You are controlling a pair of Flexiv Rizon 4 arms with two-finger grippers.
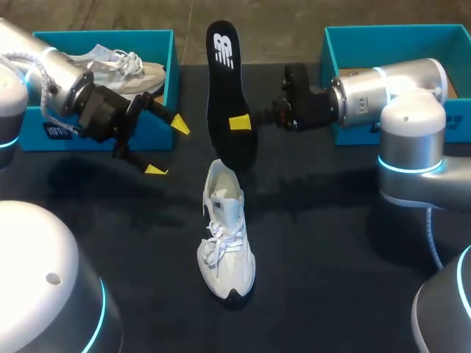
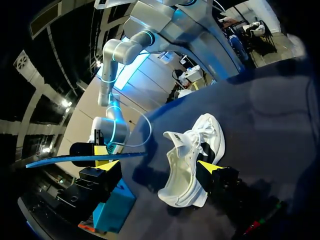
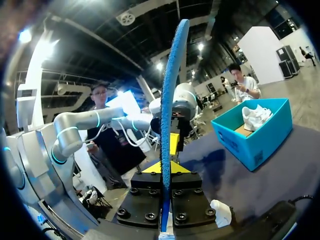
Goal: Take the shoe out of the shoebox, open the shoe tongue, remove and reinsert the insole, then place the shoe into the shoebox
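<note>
A white shoe [image 1: 227, 235] lies on the black table [image 1: 331, 243], toe toward the front edge, its mouth open. Above its heel a black insole [image 1: 230, 95] stands upright in the air, pinched by its side edge near the middle by my right gripper [image 1: 240, 122], which is shut on it. From the right wrist the insole [image 3: 172, 100] is a thin blue edge rising out of that gripper [image 3: 165, 170]. My left gripper [image 1: 168, 147] hangs open left of the insole, holding nothing. Seen from the left wrist, the shoe [image 2: 192, 165] lies ahead of that gripper [image 2: 159, 166], and the insole [image 2: 85, 160] is edge-on.
A teal shoebox [image 1: 171, 51] at the back left holds a second white shoe [image 1: 121, 66]; from the right wrist this box [image 3: 255, 140] lies beyond the insole. Another teal box [image 1: 397, 37] stands at the back right behind my right arm.
</note>
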